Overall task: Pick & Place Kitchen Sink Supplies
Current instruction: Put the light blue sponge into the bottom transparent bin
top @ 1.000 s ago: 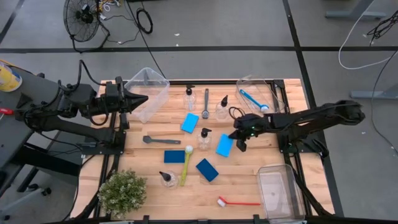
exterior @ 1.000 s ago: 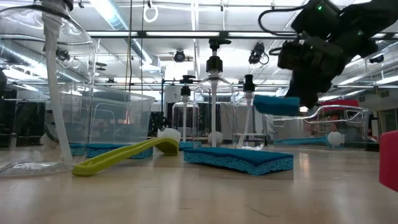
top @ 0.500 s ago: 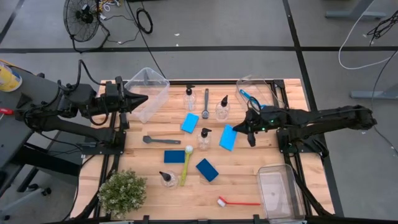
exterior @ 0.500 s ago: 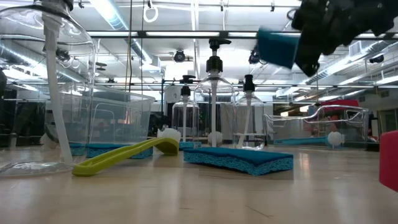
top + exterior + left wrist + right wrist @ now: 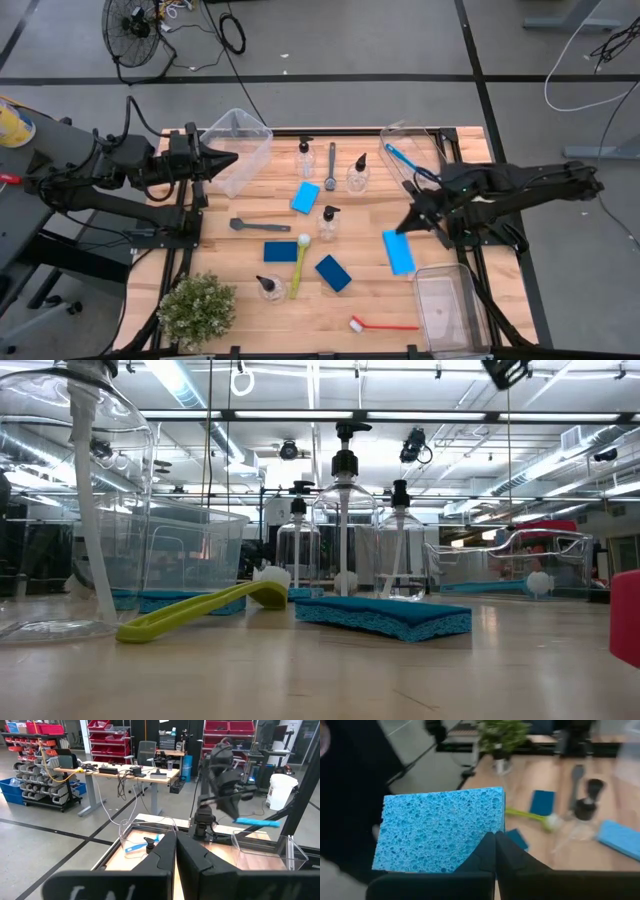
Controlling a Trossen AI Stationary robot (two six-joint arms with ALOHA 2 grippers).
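Observation:
My right gripper [image 5: 410,222] is shut on a flat blue sponge [image 5: 398,251] and carries it above the table's right side, just beyond the far end of a clear bin [image 5: 448,305]. The sponge's porous face shows left of centre in the right wrist view [image 5: 442,830]. Three more blue sponges [image 5: 305,197] [image 5: 281,251] [image 5: 333,272] lie flat on the wood. Small clear bottles [image 5: 328,224] [image 5: 357,175] stand upright. The yellow-green brush [image 5: 300,265], red brush [image 5: 383,324] and grey brush [image 5: 330,165] lie on the table. My left gripper [image 5: 228,160] waits shut at the left edge. My right gripper pinches the blue sponge between its two fingers [image 5: 487,851] at the sponge's far end [image 5: 395,236]. The fingers come from the table's right side, slanting down. The sponge is lifted clear and reaches out past the fingertips toward the near edge.
A clear bin [image 5: 238,150] lies beside my left gripper. Another clear bin [image 5: 405,140] at the far right holds a blue brush [image 5: 408,162]. A bushy green plant [image 5: 197,308] stands at the near left corner. A dark brush [image 5: 258,226] and a bottle [image 5: 270,288] lie left of centre.
My right gripper, shut on the sponge, has lifted it from the table's middle, risen out of the low view, and swung toward the right and near edges, toward the near-right clear bin. The sponge has turned and now hangs clear of the table.

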